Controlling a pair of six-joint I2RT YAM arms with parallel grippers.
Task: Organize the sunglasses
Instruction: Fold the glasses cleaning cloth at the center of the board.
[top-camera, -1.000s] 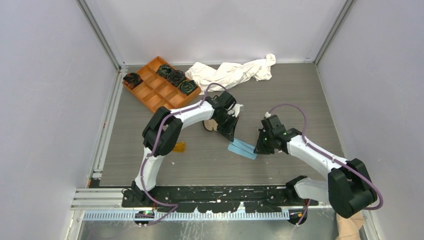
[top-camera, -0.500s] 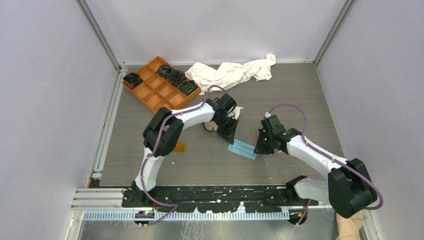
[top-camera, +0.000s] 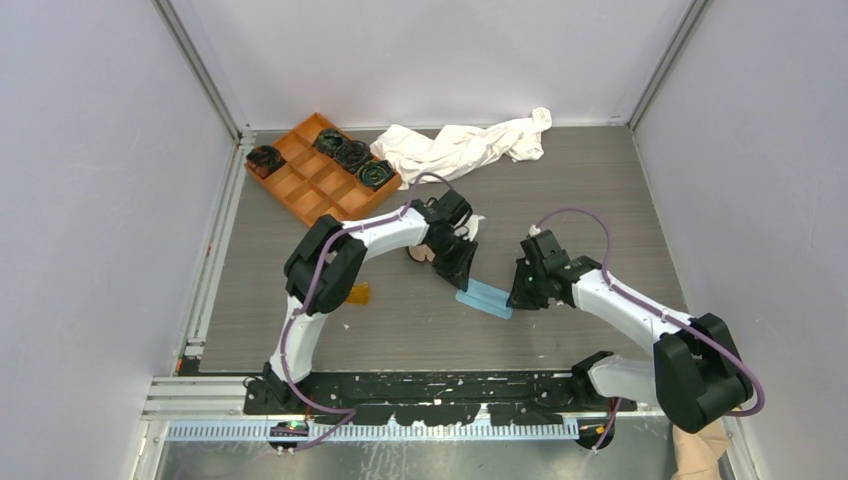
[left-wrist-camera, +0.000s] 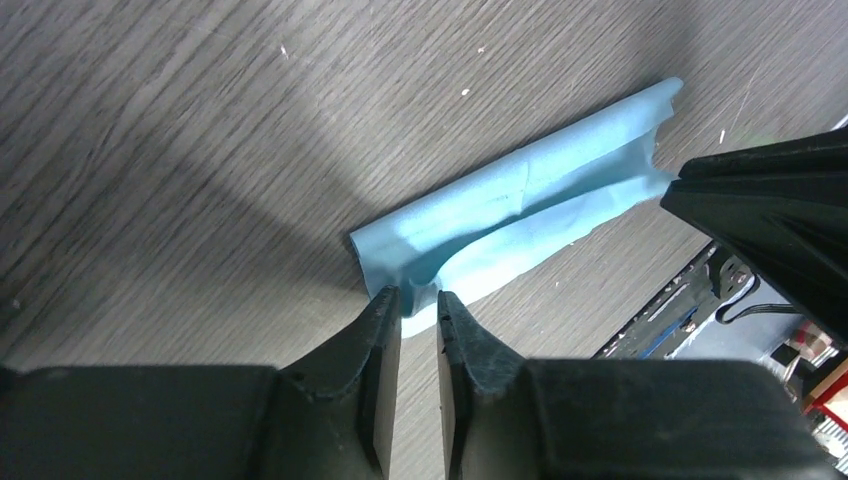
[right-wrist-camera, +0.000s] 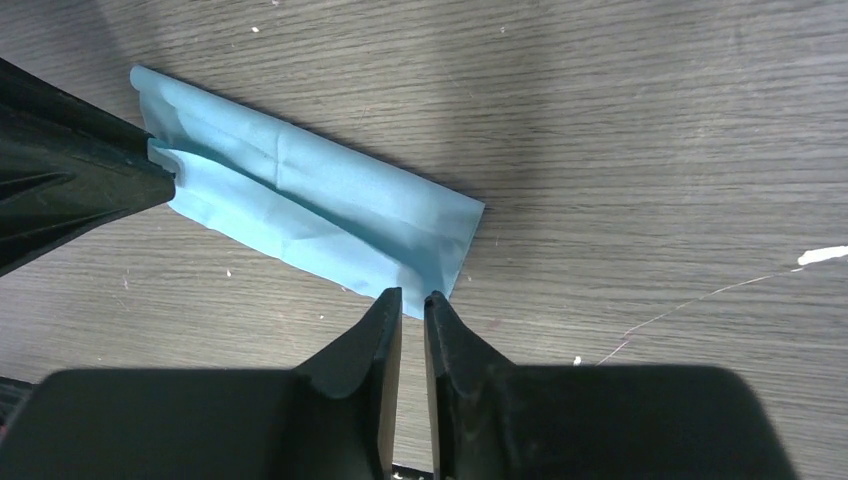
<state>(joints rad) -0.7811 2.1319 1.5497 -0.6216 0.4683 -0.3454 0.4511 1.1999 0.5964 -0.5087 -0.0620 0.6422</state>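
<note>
A light blue cloth (top-camera: 487, 297) lies folded lengthwise on the table between my two grippers. My left gripper (top-camera: 466, 283) is letting go of its far-left end; in the left wrist view the gripper (left-wrist-camera: 419, 296) is slightly open at the cloth's edge. My right gripper (top-camera: 513, 300) is letting go of the opposite end; in the right wrist view the gripper (right-wrist-camera: 413, 296) is slightly open at the corner of the cloth (right-wrist-camera: 310, 205). The amber sunglasses (top-camera: 359, 295) lie partly hidden beside the left arm's elbow. The glasses case (top-camera: 419, 252) shows only a bit of beige lining behind the left wrist.
An orange compartment tray (top-camera: 305, 180) holding several dark items stands at the back left. A crumpled white cloth (top-camera: 465, 145) lies along the back edge. Walls close in the table on three sides.
Only the left gripper has shifted slightly, a little nearer. The blue cloth looks about as wide as before, folded over along its length.
</note>
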